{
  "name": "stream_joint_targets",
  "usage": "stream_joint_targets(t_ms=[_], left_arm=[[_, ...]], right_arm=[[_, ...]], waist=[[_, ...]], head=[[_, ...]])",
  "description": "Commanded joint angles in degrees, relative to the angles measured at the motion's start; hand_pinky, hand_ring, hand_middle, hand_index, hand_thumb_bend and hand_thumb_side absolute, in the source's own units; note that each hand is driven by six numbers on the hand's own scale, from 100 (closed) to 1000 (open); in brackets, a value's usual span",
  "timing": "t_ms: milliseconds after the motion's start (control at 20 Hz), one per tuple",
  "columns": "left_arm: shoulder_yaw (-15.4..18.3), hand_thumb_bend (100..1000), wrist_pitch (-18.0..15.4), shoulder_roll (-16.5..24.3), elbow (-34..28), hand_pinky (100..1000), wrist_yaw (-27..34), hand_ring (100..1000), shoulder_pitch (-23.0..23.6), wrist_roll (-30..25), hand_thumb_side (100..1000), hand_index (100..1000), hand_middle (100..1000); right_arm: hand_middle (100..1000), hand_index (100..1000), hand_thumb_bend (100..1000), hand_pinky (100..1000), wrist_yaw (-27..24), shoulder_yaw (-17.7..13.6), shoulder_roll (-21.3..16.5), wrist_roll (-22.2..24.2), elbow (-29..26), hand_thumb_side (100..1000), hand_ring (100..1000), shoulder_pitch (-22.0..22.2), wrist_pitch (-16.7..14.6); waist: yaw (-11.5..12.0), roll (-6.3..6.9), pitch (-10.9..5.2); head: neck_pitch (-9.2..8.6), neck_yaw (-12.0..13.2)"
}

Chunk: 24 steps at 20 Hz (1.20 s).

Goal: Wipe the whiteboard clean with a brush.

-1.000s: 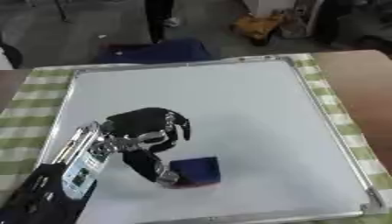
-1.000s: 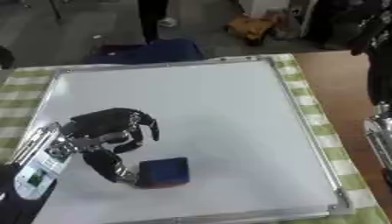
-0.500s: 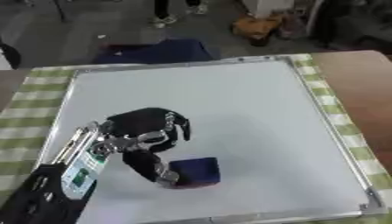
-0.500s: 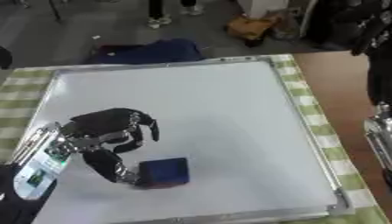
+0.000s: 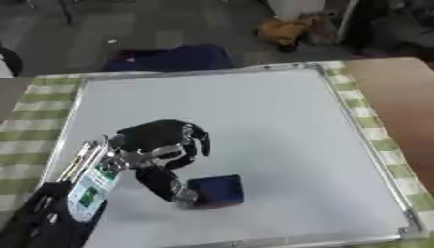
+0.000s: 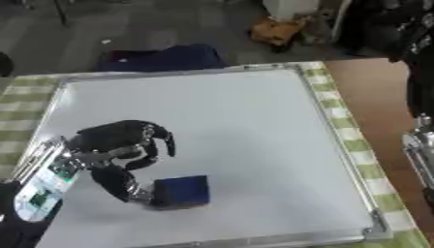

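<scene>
The whiteboard (image 5: 254,111) lies flat on the table with a silver frame, and its surface looks blank. A dark blue block-shaped brush (image 5: 217,191) rests on the board near its front edge, left of centre. My left hand (image 5: 157,140) hovers arched over the board just left of and behind the brush. Its thumb (image 5: 165,184) reaches down and touches the brush's left side, while the fingers (image 5: 196,140) hang bent above the board, away from the brush. Of the right arm only a black and silver part (image 6: 420,150) shows at the right edge; the hand itself is raised and only partly in view.
A green checked cloth (image 5: 25,121) lies under the board and shows along both sides. Bare brown table (image 5: 398,92) lies to the right. Beyond the far edge are a dark blue bundle (image 5: 169,58) and an orange object (image 5: 284,31) on the floor.
</scene>
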Motion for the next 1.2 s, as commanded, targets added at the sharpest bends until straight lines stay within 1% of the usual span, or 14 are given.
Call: stream_joint_targets(t_ms=[50, 250, 350, 450, 650, 950, 1200], left_arm=[[0.7, 582, -0.4, 0.0, -1.1, 830, 0.4, 770, -1.1, -0.7, 832, 113, 621], [0.7, 583, -0.6, -0.1, -1.6, 829, 0.1, 776, -1.2, -0.6, 827, 113, 627], [0.6, 579, -1.6, -0.1, -2.1, 825, -0.9, 778, -1.4, -0.5, 812, 110, 630], [0.5, 554, -2.6, -0.2, -2.2, 822, -2.1, 778, -1.6, -0.5, 780, 109, 631], [0.3, 559, -4.5, -0.9, -1.8, 826, -4.6, 794, -1.9, -1.1, 752, 118, 655], [0.5, 572, -5.3, -2.1, -0.4, 831, -7.9, 816, -1.7, -0.8, 729, 125, 683], [1.6, 585, -5.2, -2.9, 1.8, 828, -12.4, 802, -1.3, 1.9, 748, 125, 641]], right_arm=[[492, 286, 149, 715, -0.3, -0.6, -1.1, 0.0, -0.8, 980, 599, -0.6, -0.2], [492, 286, 150, 715, -0.3, -0.6, -1.0, 0.2, -0.8, 979, 598, -0.6, -0.1], [492, 286, 149, 715, -0.3, -0.6, -1.0, 0.2, -0.8, 979, 598, -0.6, -0.1], [492, 286, 149, 715, -0.4, -0.6, -1.0, 0.1, -0.8, 979, 598, -0.7, -0.1], [491, 285, 150, 715, -0.5, -0.5, -1.0, 0.3, -0.8, 978, 598, -0.8, 0.0], [490, 284, 150, 715, -0.7, -0.4, -0.8, 0.8, -0.8, 977, 596, -1.1, 0.4], [488, 282, 153, 716, -0.7, -0.4, -0.7, 1.0, -0.8, 975, 595, -1.1, 0.5]], waist=[[-0.1, -0.36, -0.96], [-0.1, -0.32, -0.93], [-0.1, -0.29, -0.93], [-0.3, -0.28, -0.95], [-0.5, -0.16, -0.9], [-0.7, 0.06, -0.73], [-0.9, 0.17, -0.49]], head=[[-0.8, -0.2], [-0.78, -0.2], [-0.73, -0.2], [-0.64, -0.1], [-0.58, 0.1], [-0.5, 0.2], [-0.47, 0.2]])
